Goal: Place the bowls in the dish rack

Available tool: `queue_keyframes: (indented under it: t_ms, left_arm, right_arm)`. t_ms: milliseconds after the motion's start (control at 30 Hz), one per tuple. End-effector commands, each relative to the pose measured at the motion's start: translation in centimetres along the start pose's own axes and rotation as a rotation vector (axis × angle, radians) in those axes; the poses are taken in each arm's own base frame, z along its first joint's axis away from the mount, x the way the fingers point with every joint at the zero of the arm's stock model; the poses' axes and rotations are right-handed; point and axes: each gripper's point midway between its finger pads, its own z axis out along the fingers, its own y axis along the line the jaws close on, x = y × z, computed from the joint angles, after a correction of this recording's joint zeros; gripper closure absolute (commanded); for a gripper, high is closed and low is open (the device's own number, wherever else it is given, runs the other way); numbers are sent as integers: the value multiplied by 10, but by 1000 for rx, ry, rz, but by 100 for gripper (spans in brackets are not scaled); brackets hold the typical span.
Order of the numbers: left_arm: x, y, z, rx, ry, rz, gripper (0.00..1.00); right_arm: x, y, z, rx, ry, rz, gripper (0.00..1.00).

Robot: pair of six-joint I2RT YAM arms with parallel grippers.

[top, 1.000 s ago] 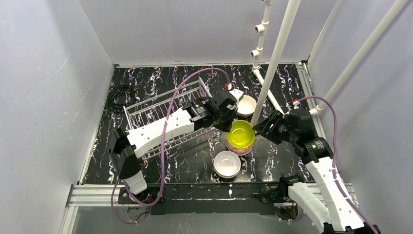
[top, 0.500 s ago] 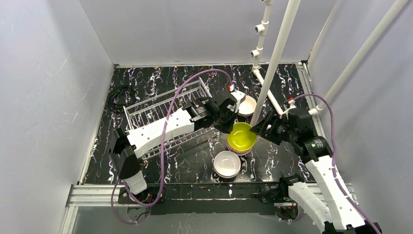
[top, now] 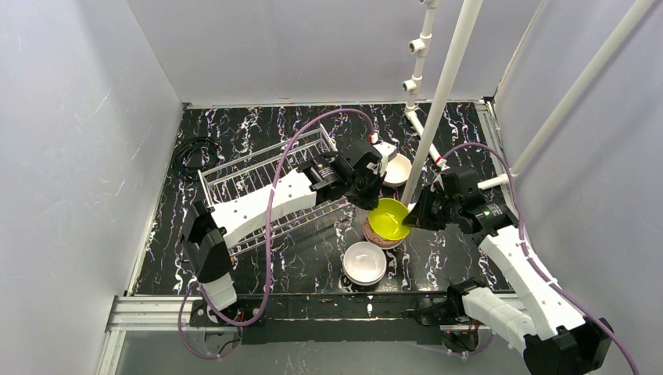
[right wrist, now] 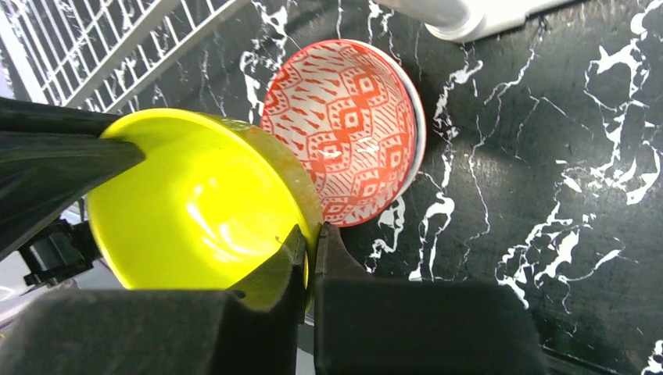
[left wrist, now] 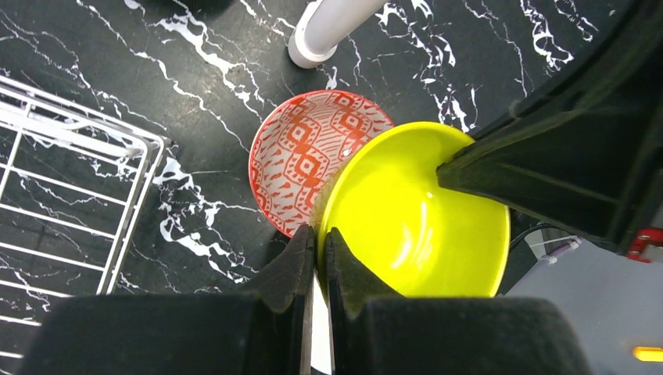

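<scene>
A yellow-green bowl (top: 388,219) hangs tilted just above a red-patterned bowl (top: 377,238) on the black marble table. My left gripper (top: 374,201) is shut on its upper-left rim, and my right gripper (top: 410,219) is shut on its right rim. In the left wrist view the left gripper (left wrist: 319,233) pinches the yellow-green bowl (left wrist: 414,226) beside the red-patterned bowl (left wrist: 313,156). In the right wrist view the right gripper (right wrist: 311,230) clamps the yellow-green bowl (right wrist: 195,203) over the red-patterned bowl (right wrist: 352,125). The dish rack (top: 266,183) lies left, partly under the left arm.
A white bowl (top: 364,262) sits near the front edge. Another bowl with a white inside (top: 397,168) stands behind, by the foot of a slanted white pipe (top: 438,101). A black cable coil (top: 190,155) lies at the far left. Grey walls close in the table.
My right gripper moved left to the yellow-green bowl and closed on its right rim. The left gripper kept its hold and the bowl tilted and shifted slightly toward the front.
</scene>
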Motion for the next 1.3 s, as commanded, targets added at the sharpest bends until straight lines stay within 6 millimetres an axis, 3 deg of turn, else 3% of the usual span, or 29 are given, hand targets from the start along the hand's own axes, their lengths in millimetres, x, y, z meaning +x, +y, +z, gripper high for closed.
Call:
queue_keyframes:
  t_ms: [0, 67, 133, 200, 300, 367, 467, 567, 700, 767, 867, 1100, 1267]
  left_arm:
    - [-19, -17, -20, 73, -66, 26, 100]
    - [-21, -13, -24, 52, -83, 32, 100]
    - [-23, -9, -29, 32, -101, 48, 86]
    - [-24, -5, -35, 18, -121, 85, 63]
    - [-31, -4, -50, 31, -183, 189, 38]
    - [-38, -10, -62, 73, -234, 292, 26]
    - [-43, -24, -79, 159, -293, 460, 18]
    - [-44, -33, -91, 216, -327, 589, 16]
    - [-26, -61, -100, 410, -296, 711, 17]
    - [-12, -76, -93, 494, -265, 768, 17]
    - [5, -88, -71, 486, -201, 843, 19]
    - [27, -70, -26, 314, -18, 955, 31]
    - [20, -51, -15, 153, 64, 1035, 51]
  right_arm:
    - [-25, 18, -12, -26, -67, -26, 99]
    - [-27, 18, -13, -14, -72, -17, 99]
    - [-27, 19, -14, -14, -74, -3, 99]
    - [-28, 20, -15, -12, -68, 11, 99]
    - [-28, 19, -17, 14, -52, 18, 99]
    - [-28, 18, -16, 29, -43, 28, 99]
    - [-29, 18, -16, 39, -31, 46, 99]
    - [-27, 14, -15, 61, -20, 59, 99]
    - [-27, 14, -13, 69, -13, 80, 99]
    - [-27, 15, -13, 67, -14, 86, 99]
    - [-28, 19, -13, 43, -14, 86, 99]
    - [-27, 21, -14, 34, -7, 82, 99]
    - [-23, 20, -11, 32, 20, 69, 99]
